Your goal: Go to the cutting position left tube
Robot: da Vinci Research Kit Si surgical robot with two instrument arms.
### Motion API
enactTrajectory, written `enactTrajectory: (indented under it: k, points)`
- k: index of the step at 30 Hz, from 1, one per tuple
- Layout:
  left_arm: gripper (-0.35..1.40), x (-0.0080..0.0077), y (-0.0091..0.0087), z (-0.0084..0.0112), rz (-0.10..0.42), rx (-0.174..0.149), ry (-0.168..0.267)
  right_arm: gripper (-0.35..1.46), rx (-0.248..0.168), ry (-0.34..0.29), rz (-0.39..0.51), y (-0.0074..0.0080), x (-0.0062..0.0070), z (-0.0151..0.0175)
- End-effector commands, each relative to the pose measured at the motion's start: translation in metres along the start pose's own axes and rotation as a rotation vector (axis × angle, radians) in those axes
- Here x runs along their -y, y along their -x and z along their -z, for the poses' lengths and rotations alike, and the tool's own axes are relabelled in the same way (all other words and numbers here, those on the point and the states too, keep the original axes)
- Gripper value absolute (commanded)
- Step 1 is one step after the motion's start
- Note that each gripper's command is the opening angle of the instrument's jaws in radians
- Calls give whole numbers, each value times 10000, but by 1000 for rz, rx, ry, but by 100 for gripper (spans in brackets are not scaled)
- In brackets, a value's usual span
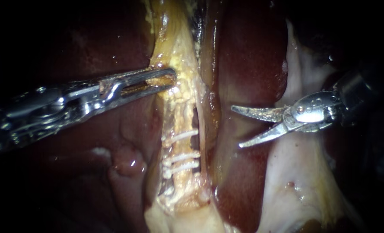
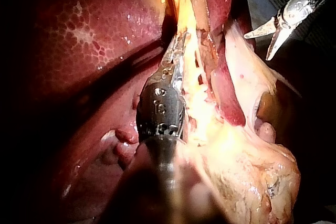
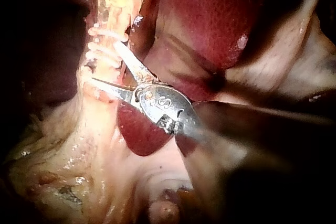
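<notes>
The left tube [image 1: 179,116] is a yellowish strand running down the middle, crossed by three white clips [image 1: 181,157]. A narrow slit separates it from a thinner strand [image 1: 203,129] on its right. My left instrument [image 1: 159,82] comes in from the left, its jaws shut on the yellow tissue [image 1: 174,64] above the clips; the left wrist view shows the same hold [image 2: 176,56]. My right instrument [image 1: 236,127] has two curved blades standing open, apart from the tubes and level with the upper clip. In the right wrist view its blades [image 3: 105,61] gape beside the clips [image 3: 102,45].
Dark red liver [image 1: 252,56] lies behind and on both sides of the tubes. A pale flap of tissue [image 1: 295,172] lies under my right instrument's shaft. Lumpy yellow fat [image 2: 247,171] spreads below the tubes' lower end.
</notes>
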Motion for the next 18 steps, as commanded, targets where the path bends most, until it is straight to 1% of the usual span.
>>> enactTrajectory:
  k: [1,6,9,11,13,15,17,18]
  points:
    - [-35,0,0,0,0,0,1,145,0,0,4,0,0,0]
    - [-35,0,0,1,0,0,0,145,0,0,5,0,0,-1]
    - [-35,-1,2,3,0,-1,-1,145,-6,-21,6,1,0,-4]
    - [-35,-2,7,8,2,-5,-5,145,-12,-48,-28,3,0,-8]
    - [-35,-3,16,17,5,-9,-8,145,-6,-81,-83,5,1,-13]
    - [-35,-3,23,26,8,-7,-3,145,19,-118,-131,8,4,-18]
    - [-35,-3,31,37,13,5,-4,143,59,-154,-168,11,6,-23]
    - [-35,-2,33,42,14,7,-3,143,79,-180,-200,13,8,-27]
